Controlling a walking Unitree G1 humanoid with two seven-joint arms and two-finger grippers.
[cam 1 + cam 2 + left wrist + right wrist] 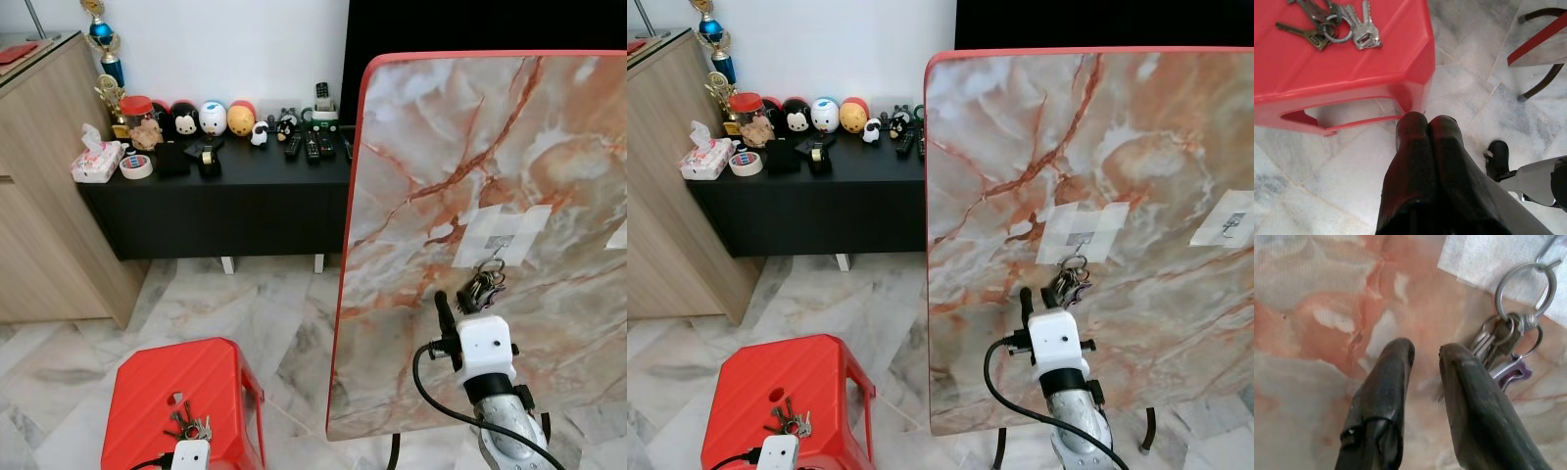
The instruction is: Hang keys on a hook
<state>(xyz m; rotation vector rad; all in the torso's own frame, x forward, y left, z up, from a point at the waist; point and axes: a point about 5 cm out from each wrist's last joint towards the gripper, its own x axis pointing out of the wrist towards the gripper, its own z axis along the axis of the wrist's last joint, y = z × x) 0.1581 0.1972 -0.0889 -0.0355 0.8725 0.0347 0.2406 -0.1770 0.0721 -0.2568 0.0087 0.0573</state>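
The bunch of keys (1503,345) hangs by its large split ring (1524,288) from a small metal hook (497,242) taped to the upright marble-patterned board (431,176) — the ring sits on the hook and the keys dangle just below it, with a purple tag among them. The right gripper (1426,357) is raised in front of the board just beside the bunch, its two black fingers spread with a clear gap and nothing between them; the keys lie against the outside of one finger, not inside the jaws.

The step in hand looks like the release and withdrawal. To do it well, the gripper should back straight away from the board, keeping the fingers parted, so that the near finger does not drag the keys sideways or lift the ring off the hook. A slow pull is safer — the hook is held only by white tape (1081,228).

A second taped hook (1232,223) sits further along the board, bare. Down on the red plastic stool (157,387) lies another bunch of keys (1334,27), and the left gripper (1427,128) hangs low near the stool's edge over the marble floor (1342,166), its fingers pressed together and empty. Behind, a black sideboard (216,206) carries small toys and remotes.
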